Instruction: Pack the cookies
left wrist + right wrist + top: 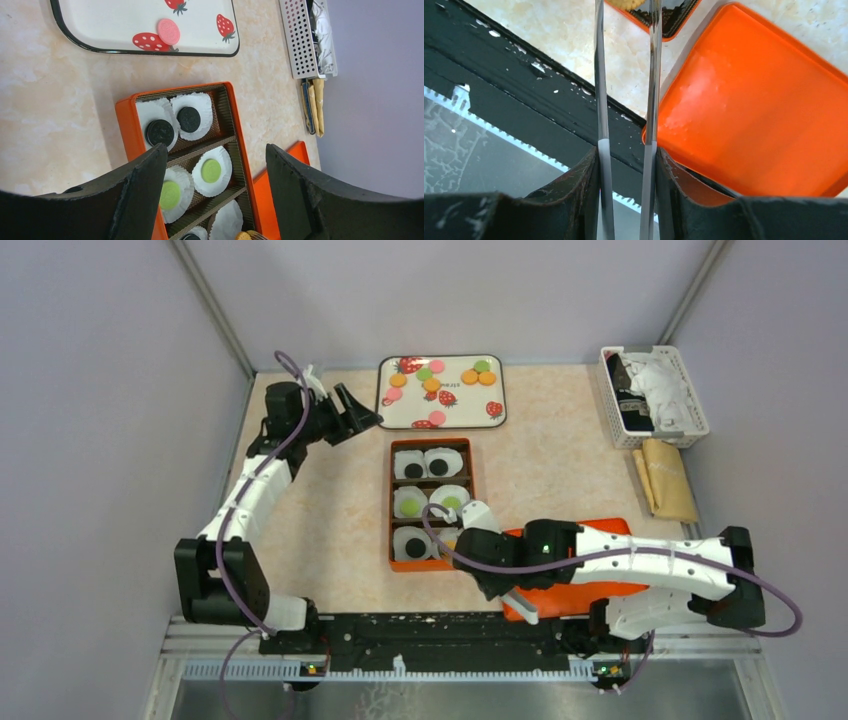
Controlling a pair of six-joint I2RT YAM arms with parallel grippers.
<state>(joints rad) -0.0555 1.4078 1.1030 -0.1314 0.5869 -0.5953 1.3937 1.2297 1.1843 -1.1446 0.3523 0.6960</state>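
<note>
Loose orange [470,376], green [482,366] and pink [394,395] cookies lie on the strawberry-print tray [460,405]. The orange box [392,540] holds paper cups with black cookies [413,471] in the far row, green cookies [409,506] in the middle and one black cookie [413,547] at the near left. My right gripper [478,550] is shut on metal tongs [651,75]; their tips pinch an orange cookie [629,4] over the box's near right cup [262,207]. My left gripper [360,415] is open and empty, above the table beside the tray's near left corner.
The orange box lid [590,595] lies under my right arm, right of the box. A white basket [655,395] with cloth and a tan folded bag [668,480] sit at the far right. A black rail [440,635] runs along the near edge.
</note>
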